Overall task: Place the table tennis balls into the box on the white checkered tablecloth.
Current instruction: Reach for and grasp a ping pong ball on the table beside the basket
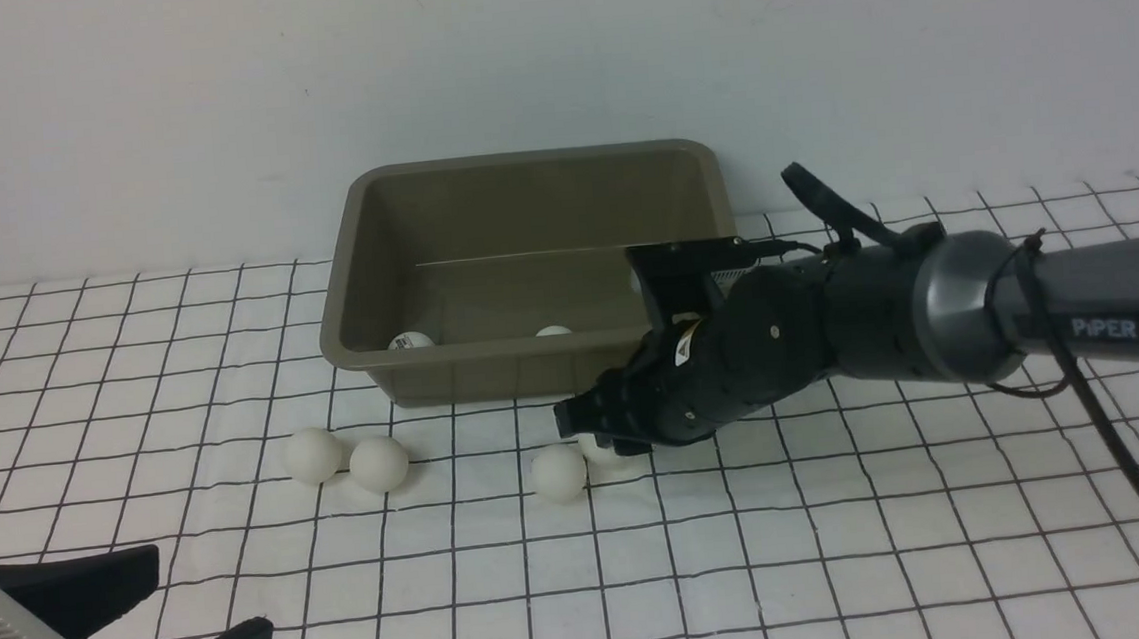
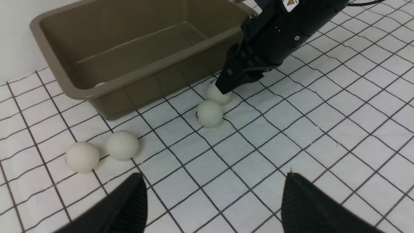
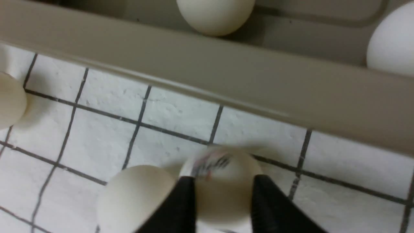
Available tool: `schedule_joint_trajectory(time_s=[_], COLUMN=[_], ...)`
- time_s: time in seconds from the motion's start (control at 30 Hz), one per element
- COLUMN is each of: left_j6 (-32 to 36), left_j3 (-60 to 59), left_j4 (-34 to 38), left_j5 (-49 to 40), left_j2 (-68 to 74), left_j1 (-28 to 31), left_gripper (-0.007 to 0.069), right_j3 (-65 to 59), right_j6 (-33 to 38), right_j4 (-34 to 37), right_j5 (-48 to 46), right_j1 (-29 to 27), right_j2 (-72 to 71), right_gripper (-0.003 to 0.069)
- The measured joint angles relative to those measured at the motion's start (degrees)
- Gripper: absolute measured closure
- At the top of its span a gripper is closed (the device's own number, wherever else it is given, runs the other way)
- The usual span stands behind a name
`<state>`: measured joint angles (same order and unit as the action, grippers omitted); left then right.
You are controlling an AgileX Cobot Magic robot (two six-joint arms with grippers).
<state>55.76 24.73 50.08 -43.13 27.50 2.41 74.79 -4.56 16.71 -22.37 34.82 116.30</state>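
So, front view, right gripper (image 1: 593, 436): yours is down low on the white checkered tablecloth (image 1: 846, 541), tips at the cloth.
Front view, pinched ball (image 1: 601, 449): only a sliver of it shows under those tips.
Front view, loose ball (image 1: 558, 473): it sits just beside the right gripper's tips on the side away from the box. It is touching the pinched ball or very nearly so.
Front view, outer ball (image 1: 314, 455) and inner ball (image 1: 379, 463): they lie close together on the cloth, well apart from the right gripper, between it and your left one.
Front view, box (image 1: 518, 160): it stands just beyond the right gripper. A left boxed ball (image 1: 411, 341) and a middle boxed ball (image 1: 552, 331) peek over its near wall.
Front view, left gripper (image 1: 213, 595): it is spread wide, with nothing between its tips.

Left wrist view, left gripper: you see the two black tips far apart, with bare cloth between them.
Left wrist view, right gripper: it is closed onto the pinched ball, straight ahead of the left gripper and close against the box's near wall.
Left wrist view, loose ball: it lies between the left gripper and the pinched ball and carries a small dark print.

Right wrist view, fingers (image 3: 184, 207): they press on either side of the pinched ball, whose dark print is blurred.
Right wrist view, loose ball: it is tight against the outside of one finger.
Right wrist view, box: its rim runs just past the gripper tips, and two balls lie inside beyond it.
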Motion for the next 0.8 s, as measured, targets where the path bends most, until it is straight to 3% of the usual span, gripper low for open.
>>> schedule_joint_trajectory(time_s=[0.17,0.37,0.57,0.67,0.8], left_j6=[0.0,0.0,0.0,0.0,0.0], left_j3=[0.0,0.0,0.0,0.0,0.0], left_j4=[0.0,0.0,0.0,0.0,0.0], left_j5=[0.0,0.0,0.1,0.1,-0.3], left_j2=[0.0,0.0,0.0,0.0,0.0], left_j1=[0.0,0.0,0.0,0.0,0.0], left_gripper=[0.0122,0.0122,0.0122,0.0122,0.0122], right_j3=[0.0,0.0,0.0,0.0,-0.1], right_j6=[-0.1,-0.1,-0.1,0.0,1.3], right_j4=[-1.6,-1.7,-1.7,-1.9,-4.5], right_j5=[-0.6,-0.6,-1.1,-3.0,-4.2], right_j1=[-0.1,-0.1,-0.1,-0.1,-0.1], right_j2=[0.0,0.0,0.0,-0.3,-2.6], right_gripper=[0.0618,0.0628,0.0515,0.0345,0.0246])
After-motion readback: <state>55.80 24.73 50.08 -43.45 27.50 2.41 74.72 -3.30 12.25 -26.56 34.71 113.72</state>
